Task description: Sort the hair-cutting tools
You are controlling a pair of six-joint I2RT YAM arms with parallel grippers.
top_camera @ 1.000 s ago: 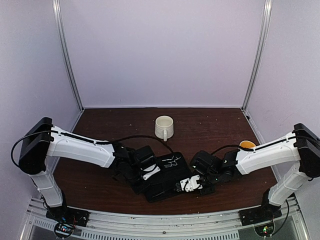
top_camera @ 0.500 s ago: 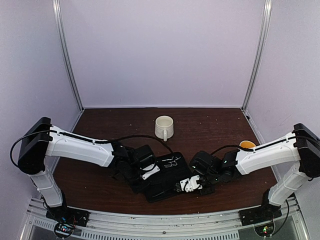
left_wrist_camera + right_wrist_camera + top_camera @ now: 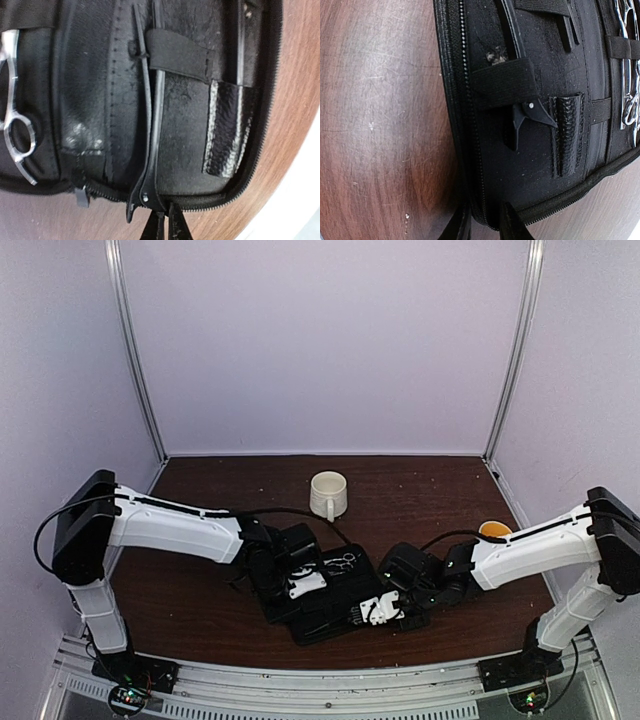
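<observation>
Nearest, the black case (image 3: 328, 623) lies open on the bench (image 3: 190, 610), close to its near edge, with both arms reaching over it. The right jaws straddle the case's zipped rim and look clamped on it. The left jaws are almost together just short of the near end of a black hair clip (image 3: 152, 125), and I cannot tell whether they hold anything. That clip sits under an elastic strap; the right wrist view shows a clip (image 3: 527, 116) strapped likewise, perhaps the same one. The silver scissors (image 3: 342, 562) lie in the case's far half. Farther back, the white mug (image 3: 328, 495) stands alone mid-bench, and the yellow-lined mug (image 3: 493, 530) peeks from behind the right arm. No tool shows in either, so I judge the sorting barely begun, with every tool left to move. The bench is dark, scuffed wood grain; pale lilac panels and metal corner posts close it in.
</observation>
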